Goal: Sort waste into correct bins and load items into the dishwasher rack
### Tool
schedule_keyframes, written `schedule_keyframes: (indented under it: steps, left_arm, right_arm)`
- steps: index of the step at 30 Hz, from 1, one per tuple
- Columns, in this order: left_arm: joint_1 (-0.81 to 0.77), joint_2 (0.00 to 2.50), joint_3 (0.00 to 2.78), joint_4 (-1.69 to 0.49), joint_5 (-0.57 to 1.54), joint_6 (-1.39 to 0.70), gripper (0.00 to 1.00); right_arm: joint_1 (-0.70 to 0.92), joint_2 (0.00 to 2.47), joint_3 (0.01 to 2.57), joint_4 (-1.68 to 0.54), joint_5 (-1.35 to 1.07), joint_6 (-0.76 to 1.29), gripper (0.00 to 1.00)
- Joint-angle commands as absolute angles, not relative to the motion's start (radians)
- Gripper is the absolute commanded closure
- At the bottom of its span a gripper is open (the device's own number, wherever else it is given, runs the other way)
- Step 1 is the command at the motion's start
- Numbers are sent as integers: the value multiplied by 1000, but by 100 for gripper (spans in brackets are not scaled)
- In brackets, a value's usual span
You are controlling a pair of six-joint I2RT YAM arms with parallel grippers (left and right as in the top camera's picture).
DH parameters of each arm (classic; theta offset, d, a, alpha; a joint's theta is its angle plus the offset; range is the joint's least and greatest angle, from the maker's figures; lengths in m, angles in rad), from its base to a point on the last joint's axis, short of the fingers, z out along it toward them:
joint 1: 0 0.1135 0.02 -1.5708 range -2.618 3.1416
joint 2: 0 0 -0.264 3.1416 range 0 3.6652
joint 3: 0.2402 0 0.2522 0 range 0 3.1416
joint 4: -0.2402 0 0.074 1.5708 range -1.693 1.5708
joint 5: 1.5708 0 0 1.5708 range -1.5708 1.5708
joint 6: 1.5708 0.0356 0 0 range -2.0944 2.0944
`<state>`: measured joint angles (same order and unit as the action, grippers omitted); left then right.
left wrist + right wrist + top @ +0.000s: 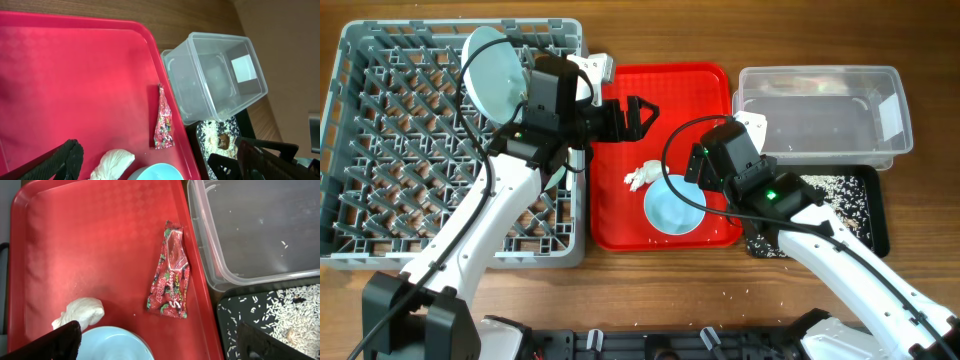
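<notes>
The right gripper (159,330) hangs over the large flat red plastic tray (100,225) with its jaws wide apart and nothing between them. Just ahead of it, near the tray's right rim, the small red crinkly snack wrapper (170,275) lies flat on the tray floor. That flatness is my worry. Fingers closing on so thin a foil may slide over it, or shove it against the rim instead of lifting it.

Towards the tray's near edge, the crumpled white tissue (80,311) sits just beside the pale blue round bowl (112,342). Both are close under the fingers, so a low descent could nudge either. The left gripper (642,115) is also open and empty over the tray's far left part, and I'd judge that two arms above one tray could clash.

Just off the tray's right rim stands the clear rectangular plastic tub (820,110) with a few grains in it. Right against it, nearer me, is the shallow black rectangular plastic tray (876,232), strewn with whitish rice (295,305). The tub wall rises between wrapper and bins, so a carry that way needs height.

Left of the red tray, the large grey plastic dishwasher rack (410,150) holds the pale blue round plate (495,75) upright.
</notes>
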<state>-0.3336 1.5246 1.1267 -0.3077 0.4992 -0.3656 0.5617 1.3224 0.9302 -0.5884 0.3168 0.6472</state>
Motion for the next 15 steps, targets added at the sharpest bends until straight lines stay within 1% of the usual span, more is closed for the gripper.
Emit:
schedule_keyframes:
  steps: [1,4,5,6,7,9,10,11,13,14,15]
  left_arm:
    - [-335,1509,1126,-300,505,-376,0]
    - [-352,1509,1126,-340,517,-376,0]
    - [-362,1509,1126,-365,542,-375,2]
    - [-363,1500,1126,-362,606,-375,9]
    - [-363,1474,1126,-356,684,-375,31]
    - [-363,1415,1126,-375,695,-383,87]
    - [-363,1362,1126,-403,693,-383,96]
    - [-363,1312,1126,-466,667,-383,96]
    - [-397,1258,1126,-634,526,-382,96]
    - [-431,1252,1126,-727,439,-382,92]
    - [-463,1254,1126,-792,376,-382,85]
  right_arm:
    - [561,1319,935,-584,312,655,0]
    - [561,1319,935,-584,311,655,1]
    - [562,1319,935,-584,312,655,0]
    - [562,1319,935,-584,312,655,0]
    - [562,1319,935,-584,312,655,0]
    - [562,1319,935,-584,312,655,0]
    - [562,1319,935,-584,312,655,0]
    - [561,1319,935,-584,312,655,0]
    - [562,1319,935,-584,312,655,0]
    - [562,1319,935,-584,312,655,0]
    - [562,1319,935,-584,312,655,0]
